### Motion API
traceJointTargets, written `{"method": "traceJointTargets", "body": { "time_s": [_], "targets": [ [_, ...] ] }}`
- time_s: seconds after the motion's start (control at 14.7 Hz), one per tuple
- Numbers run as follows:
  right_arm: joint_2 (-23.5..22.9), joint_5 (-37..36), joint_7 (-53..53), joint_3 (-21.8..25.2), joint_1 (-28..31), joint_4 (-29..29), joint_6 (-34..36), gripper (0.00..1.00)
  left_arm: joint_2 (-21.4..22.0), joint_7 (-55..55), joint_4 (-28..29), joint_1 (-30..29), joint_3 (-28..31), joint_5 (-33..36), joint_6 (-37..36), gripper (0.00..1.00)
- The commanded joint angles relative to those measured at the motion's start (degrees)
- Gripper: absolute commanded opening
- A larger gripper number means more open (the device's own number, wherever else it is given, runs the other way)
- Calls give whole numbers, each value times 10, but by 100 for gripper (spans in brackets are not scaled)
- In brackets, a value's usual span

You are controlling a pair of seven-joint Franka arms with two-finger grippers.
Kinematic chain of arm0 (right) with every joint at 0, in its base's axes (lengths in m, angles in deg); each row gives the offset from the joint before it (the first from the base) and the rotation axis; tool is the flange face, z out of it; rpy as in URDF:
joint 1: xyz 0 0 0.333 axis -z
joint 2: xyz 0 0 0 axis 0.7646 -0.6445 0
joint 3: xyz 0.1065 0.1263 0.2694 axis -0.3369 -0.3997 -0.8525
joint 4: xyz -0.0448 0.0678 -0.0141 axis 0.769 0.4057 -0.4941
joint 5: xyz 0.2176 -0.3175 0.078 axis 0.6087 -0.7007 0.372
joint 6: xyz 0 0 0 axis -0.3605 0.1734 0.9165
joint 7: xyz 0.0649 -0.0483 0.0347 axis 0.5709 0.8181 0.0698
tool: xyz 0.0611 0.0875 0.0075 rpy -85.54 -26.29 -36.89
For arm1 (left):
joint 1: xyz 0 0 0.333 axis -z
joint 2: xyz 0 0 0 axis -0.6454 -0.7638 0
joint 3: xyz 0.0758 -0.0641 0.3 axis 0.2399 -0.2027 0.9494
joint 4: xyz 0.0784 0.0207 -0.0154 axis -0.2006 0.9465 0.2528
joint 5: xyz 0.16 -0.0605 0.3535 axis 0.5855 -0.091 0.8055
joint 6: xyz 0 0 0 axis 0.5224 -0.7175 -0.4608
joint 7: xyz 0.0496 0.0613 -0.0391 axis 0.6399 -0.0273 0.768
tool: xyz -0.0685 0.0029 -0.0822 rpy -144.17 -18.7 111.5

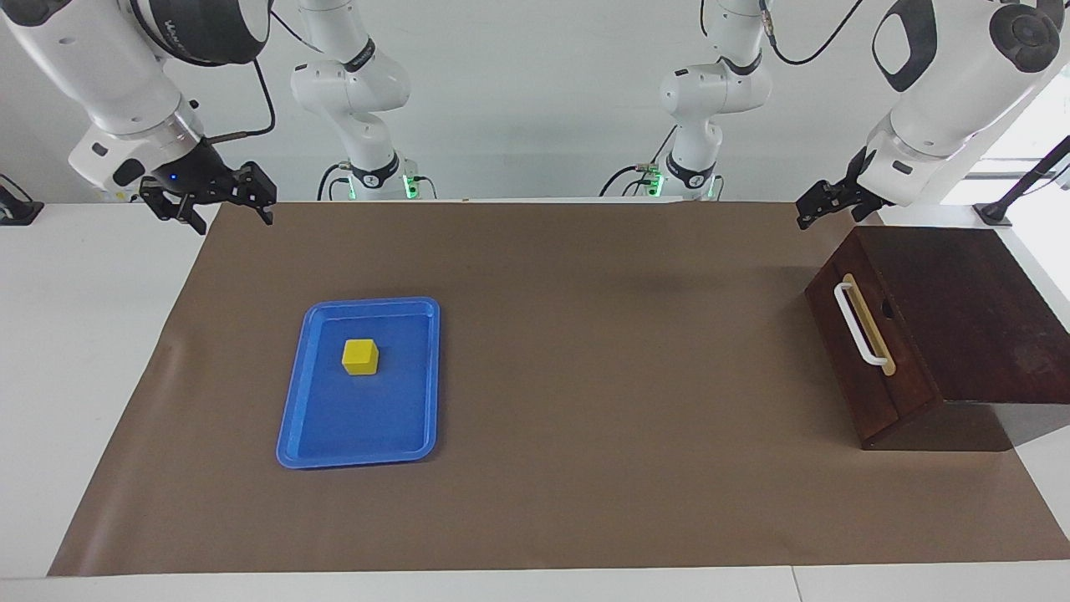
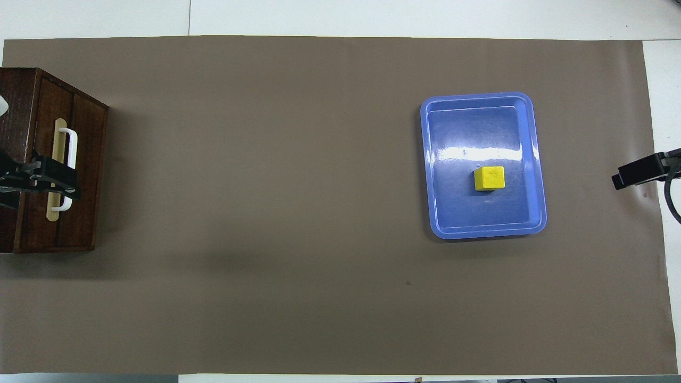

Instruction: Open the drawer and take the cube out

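Yellow cube (image 1: 360, 356) lay inside blue tray (image 1: 359, 382) toward the right arm's end of the counter (image 1: 585, 376), already out of the shut drawer (image 1: 865, 343); right claw (image 1: 207, 199) hung empty, fingers apart, at the counter's edge; left claw (image 1: 823, 203), finger state unreadable, waited above the drawer box.

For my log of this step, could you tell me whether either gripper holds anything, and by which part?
Nothing is held. The left gripper hangs in the air beside the dark wooden drawer; the right gripper is empty over the table edge.
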Motion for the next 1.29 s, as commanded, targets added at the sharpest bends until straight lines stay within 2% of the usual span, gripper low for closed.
{"method": "traceJointTargets", "body": {
  "time_s": [0.0,0.14,0.34,0.54,0.75,1.22],
  "targets": [
    [18,-12,12,-6,2,-22,-17,100,14,0,16,5,7,-4,12,100],
    [12,-13,12,-7,2,-11,-36,100,15,0,16,5,7,-4,12,100],
    [2,-24,12,-10,5,23,8,100,15,0,16,5,7,-4,12,100],
    [7,-24,13,-26,20,18,11,100,14,0,16,5,7,-4,12,100],
    [17,-24,13,-26,22,17,30,100,15,0,16,5,7,-4,12,100],
    [19,-34,13,-26,15,14,27,100,15,0,16,5,7,-4,12,100]
  ]
}}
